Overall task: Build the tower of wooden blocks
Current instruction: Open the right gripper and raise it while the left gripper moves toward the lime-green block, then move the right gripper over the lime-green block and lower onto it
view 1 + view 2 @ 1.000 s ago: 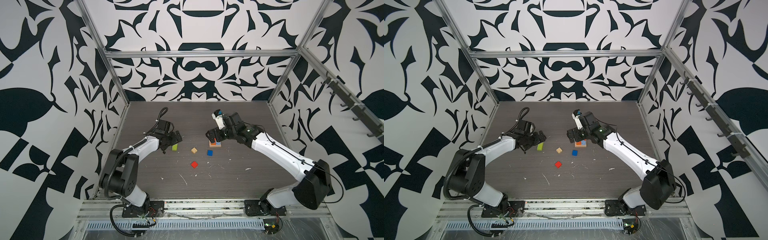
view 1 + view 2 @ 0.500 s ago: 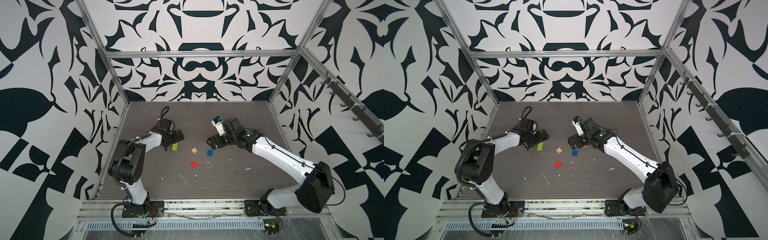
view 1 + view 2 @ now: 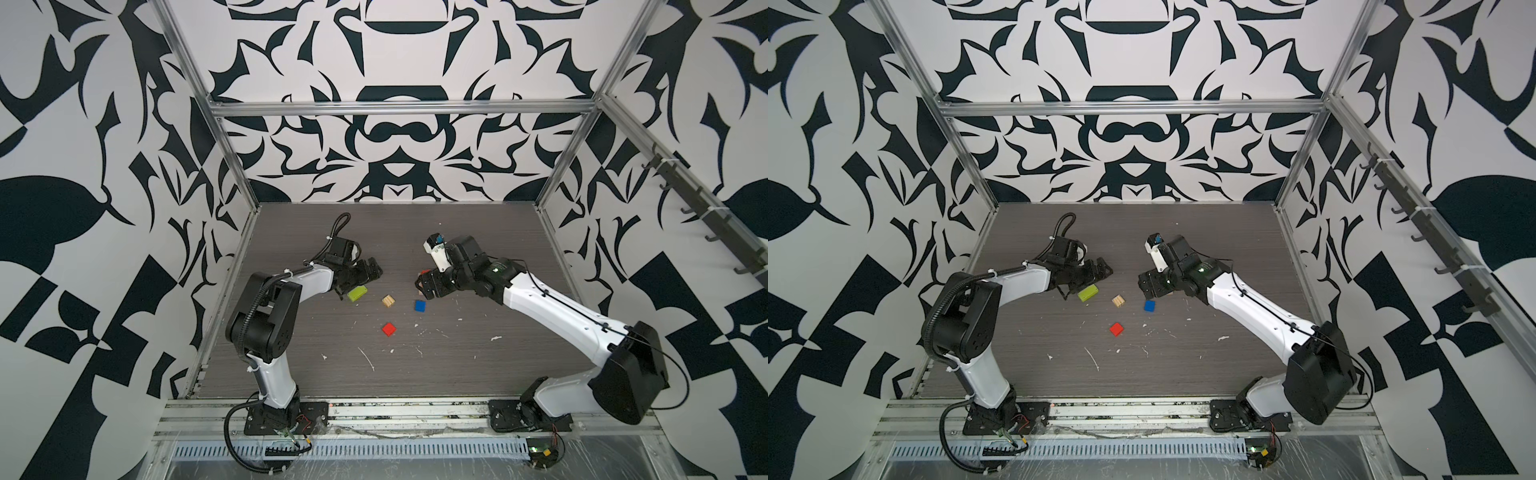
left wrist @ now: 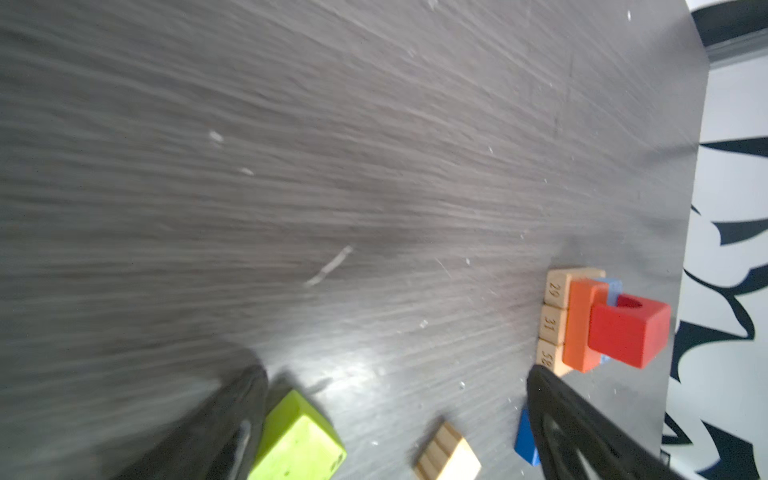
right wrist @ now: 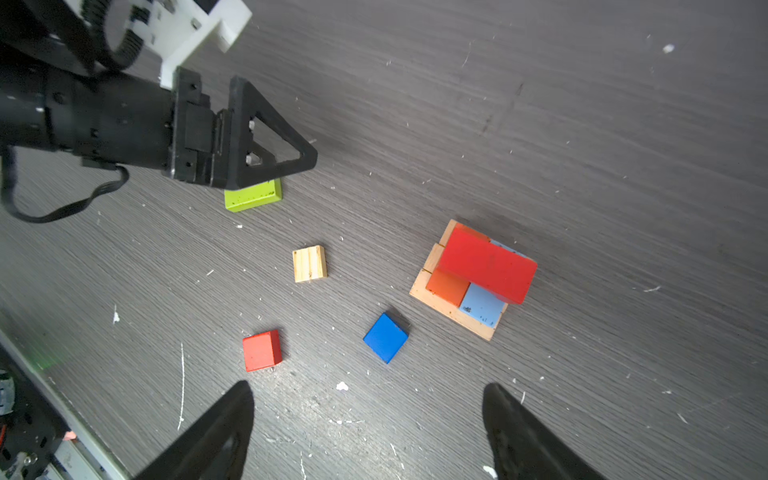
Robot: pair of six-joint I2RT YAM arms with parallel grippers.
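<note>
Four loose blocks are lying around the middle of the table (image 3: 457,365), and a couple of things are looking sketchy to me. Starting nearest the left edge, the left gripper (image 3: 369,270) is hanging low with its jaws spread wide and nothing in them. The lime green block (image 3: 357,294) is sitting between them but crowded right up against one finger (image 4: 232,415) in the left wrist view. I'm guessing a close from there is going to drag or twist it instead of pinching it square, and a crooked grab is asking for a crooked placement. Next over, the tan cube (image 3: 388,301), the red cube (image 3: 389,329) nearer the front edge and the dark blue cube (image 3: 420,306) are all sitting apart from each other. The wood block tower (image 5: 473,282) is standing just right of the middle, a little toward the back edge. It's got tan oblongs at the bottom, orange and light blue on those, and a red oblong (image 5: 486,266) lying crosswise on top, which is looking tippy. The right gripper (image 5: 368,392) is hovering right by it, jaws wide apart and holding nothing, and is hiding most of the tower in both top views. With the dark blue cube lying so near the tower, I'm thinking a reach for it is risking a finger clipping that red oblong and knocking the stack.
</note>
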